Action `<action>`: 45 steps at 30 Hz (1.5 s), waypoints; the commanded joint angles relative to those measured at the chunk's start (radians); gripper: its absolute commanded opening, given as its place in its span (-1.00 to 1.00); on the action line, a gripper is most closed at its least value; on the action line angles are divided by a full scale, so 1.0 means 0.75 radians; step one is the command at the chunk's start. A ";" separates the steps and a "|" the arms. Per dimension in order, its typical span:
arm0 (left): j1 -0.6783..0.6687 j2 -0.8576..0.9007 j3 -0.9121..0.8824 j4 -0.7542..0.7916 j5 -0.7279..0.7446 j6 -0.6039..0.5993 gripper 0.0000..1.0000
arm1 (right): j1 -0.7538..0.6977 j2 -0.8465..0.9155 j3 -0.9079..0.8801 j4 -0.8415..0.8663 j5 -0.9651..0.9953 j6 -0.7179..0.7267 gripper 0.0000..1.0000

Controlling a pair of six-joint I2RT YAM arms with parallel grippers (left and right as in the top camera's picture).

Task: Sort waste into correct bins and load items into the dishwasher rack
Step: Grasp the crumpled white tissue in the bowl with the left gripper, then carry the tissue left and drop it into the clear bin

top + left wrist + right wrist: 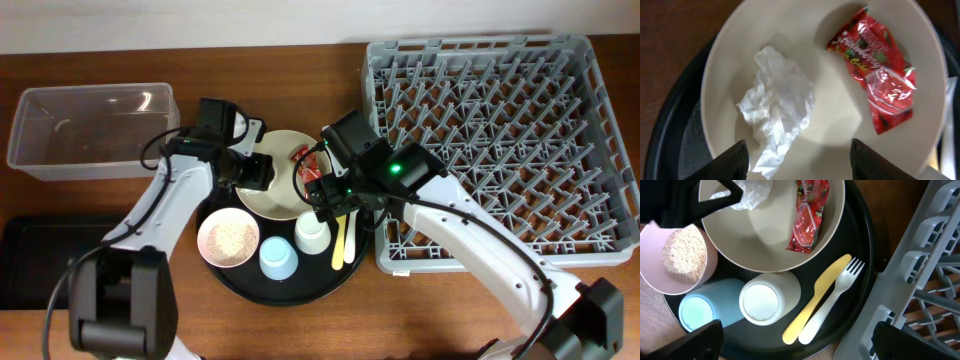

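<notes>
A crumpled white tissue [777, 107] and a red snack wrapper [875, 85] lie on the cream plate [830, 135] on the round black tray [285, 290]. My left gripper [802, 162] is open just above the plate, with the tissue near its left finger. My right gripper [800, 340] is open and empty above the white cup [762, 300], a pale yellow utensil [815, 300] and a cream fork [832, 300]. The pink bowl [652, 262] holds whitish grains [684, 255]. The blue cup [702, 311] stands beside the white cup. The grey rack [510, 140] is at the right.
A clear tub [95, 130] stands at the back left and a shallow black tray [40, 260] at the front left. The rack's corner [925, 255] is close to the right of the round tray. Both arms crowd over the plate.
</notes>
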 commanded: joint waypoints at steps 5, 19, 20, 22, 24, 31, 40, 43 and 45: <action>-0.079 0.184 0.012 0.066 -0.091 0.006 0.26 | 0.002 -0.019 0.023 0.000 0.011 0.016 0.96; -0.077 0.007 0.532 -0.221 -0.209 0.005 -0.99 | 0.002 -0.019 0.023 0.000 0.011 0.016 0.97; -0.063 -0.008 0.557 -0.247 -0.242 -0.015 -0.99 | 0.002 -0.019 0.023 0.000 0.011 0.016 0.96; 0.015 -0.043 0.575 -0.286 -0.334 -0.096 -0.99 | 0.002 -0.019 0.023 0.000 0.011 0.016 0.96; 0.123 -0.045 0.575 -0.311 -0.334 -0.133 -0.99 | 0.002 -0.019 0.023 0.000 0.011 0.016 0.96; 0.578 -0.039 0.575 -0.211 -0.393 -0.164 -0.99 | 0.002 -0.019 0.023 0.000 0.011 0.016 0.96; 0.710 0.292 0.574 -0.046 -0.394 -0.069 -1.00 | 0.002 -0.019 0.023 0.001 0.011 0.016 0.96; 0.710 0.401 0.574 -0.001 -0.394 -0.049 -1.00 | 0.002 -0.019 0.023 0.000 0.011 0.016 0.96; 0.713 0.451 0.574 0.038 -0.400 -0.049 -0.98 | 0.002 -0.019 0.023 0.000 0.011 0.016 0.96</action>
